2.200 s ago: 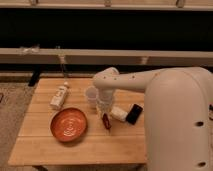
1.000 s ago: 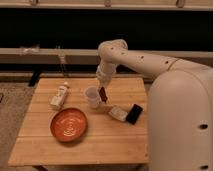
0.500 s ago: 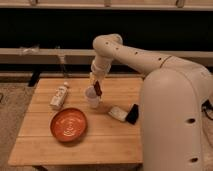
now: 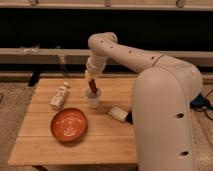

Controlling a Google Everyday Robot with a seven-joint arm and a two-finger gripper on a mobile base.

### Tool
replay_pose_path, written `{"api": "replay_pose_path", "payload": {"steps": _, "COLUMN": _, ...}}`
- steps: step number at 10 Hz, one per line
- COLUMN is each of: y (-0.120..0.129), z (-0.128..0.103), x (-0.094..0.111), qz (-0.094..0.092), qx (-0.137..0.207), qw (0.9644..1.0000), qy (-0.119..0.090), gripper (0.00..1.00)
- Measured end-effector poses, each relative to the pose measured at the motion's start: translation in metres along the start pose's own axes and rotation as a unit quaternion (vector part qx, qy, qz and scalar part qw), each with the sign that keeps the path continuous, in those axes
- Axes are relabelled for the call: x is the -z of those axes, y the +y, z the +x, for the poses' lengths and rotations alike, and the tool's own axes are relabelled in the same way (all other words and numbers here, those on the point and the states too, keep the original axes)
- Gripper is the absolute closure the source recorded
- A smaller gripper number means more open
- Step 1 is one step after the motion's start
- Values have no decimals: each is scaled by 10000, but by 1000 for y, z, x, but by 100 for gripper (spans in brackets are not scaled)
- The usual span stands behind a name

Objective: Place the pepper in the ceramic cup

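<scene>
Our gripper [image 4: 92, 80] hangs right over the small pale tapered ceramic cup [image 4: 93, 99] and pinches the small dark red long pepper [image 4: 93, 87]. The pepper points almost straight down, toward 6 o'clock, with its tip at the cup's rim. We think letting go should drop it in. We can see inside the cup, but only blurrily. The round orange-red plate [image 4: 68, 124], at 7 o'clock from the cup, holds nothing

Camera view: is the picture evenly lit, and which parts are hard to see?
Camera view: the wooden table is evenly lit; the background behind it is nearly black. The pincer holds the pepper over the ceramic cup, both soft and blurred.
</scene>
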Motion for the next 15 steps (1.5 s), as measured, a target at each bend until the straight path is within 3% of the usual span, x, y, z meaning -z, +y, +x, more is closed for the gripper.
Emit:
{"api": "replay_pose_path", "payload": {"steps": 2, "y": 1, "z": -3, "x": -5, "qz": -18, "qx": -5, "qw": 10000, "qy": -82, "gripper": 84}}
{"api": "replay_pose_path", "payload": {"steps": 3, "y": 2, "z": -4, "x": -8, "qz": -33, "qx": -19, "qw": 9999, "qy": -148, "gripper": 70}}
{"api": "replay_pose_path", "payload": {"steps": 8, "y": 6, "z": 3, "x": -20, "qz": -76, "qx": -76, "qw": 9995, "qy": -311, "gripper": 24}}
{"api": "replay_pose_path", "payload": {"steps": 15, "y": 5, "z": 9, "x": -19, "qz": -78, "qx": -102, "qw": 9985, "qy": -532, "gripper": 20}}
